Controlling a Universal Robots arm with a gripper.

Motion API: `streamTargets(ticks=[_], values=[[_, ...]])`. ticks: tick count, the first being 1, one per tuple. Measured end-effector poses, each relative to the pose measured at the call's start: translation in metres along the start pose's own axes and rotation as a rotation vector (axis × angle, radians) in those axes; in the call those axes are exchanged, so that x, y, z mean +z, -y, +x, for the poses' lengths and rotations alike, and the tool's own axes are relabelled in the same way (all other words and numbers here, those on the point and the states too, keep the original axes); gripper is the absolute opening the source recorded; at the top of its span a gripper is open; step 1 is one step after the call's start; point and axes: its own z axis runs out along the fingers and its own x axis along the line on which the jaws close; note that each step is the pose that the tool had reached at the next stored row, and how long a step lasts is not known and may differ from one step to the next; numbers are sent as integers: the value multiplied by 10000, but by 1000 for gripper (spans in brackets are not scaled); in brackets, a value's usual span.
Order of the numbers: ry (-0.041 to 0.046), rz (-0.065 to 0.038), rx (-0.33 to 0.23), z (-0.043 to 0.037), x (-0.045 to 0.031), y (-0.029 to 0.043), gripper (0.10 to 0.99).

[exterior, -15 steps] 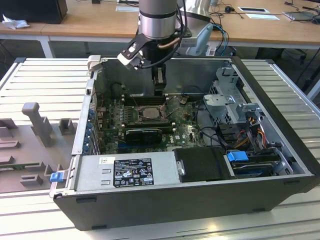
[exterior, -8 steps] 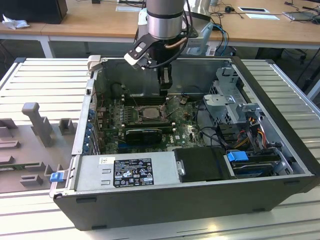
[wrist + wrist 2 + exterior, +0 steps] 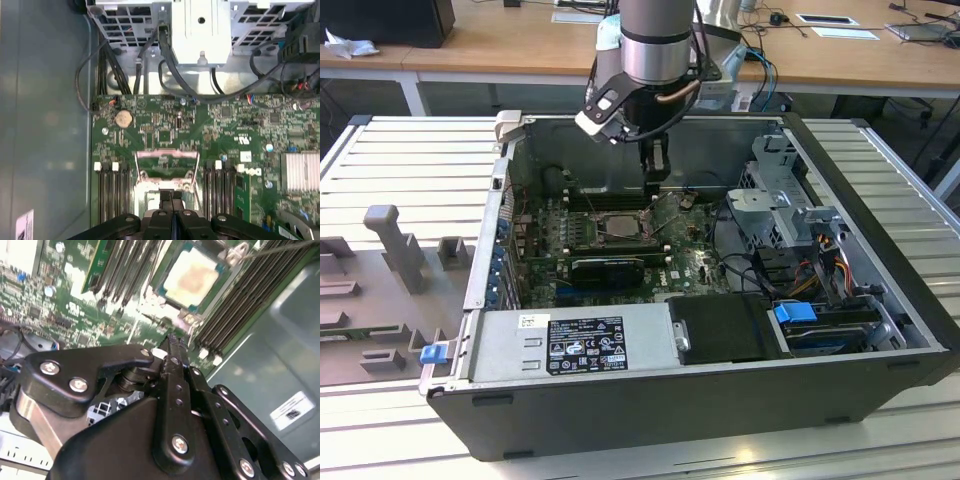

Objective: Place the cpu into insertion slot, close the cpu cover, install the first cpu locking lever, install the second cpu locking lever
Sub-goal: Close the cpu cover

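The small square silvery-white cpu lay flat, top upward, in the dark-framed insertion slot; the black hand hovered close, fingers pressed together

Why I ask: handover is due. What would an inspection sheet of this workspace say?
Surface: slatted metal table, bearing an open computer case.
Job's things: cpu lies in the insertion slot; cpu cover stands open.
Clutter: grey fixtures at the exterior view's left.
End effector: shut, nothing held, at the slot's edge.
Cables: black bundles by the drive cage.
Surroundings: wooden desks behind.
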Motion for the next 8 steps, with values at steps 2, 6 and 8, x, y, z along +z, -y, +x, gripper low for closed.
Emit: streamTargets(ticks=[2, 6, 8], values=[[0, 26, 1, 1, 58, -134, 106], [0, 70, 0, 2, 72, -260, 106], [1, 69, 2, 2, 74, -268, 106]])
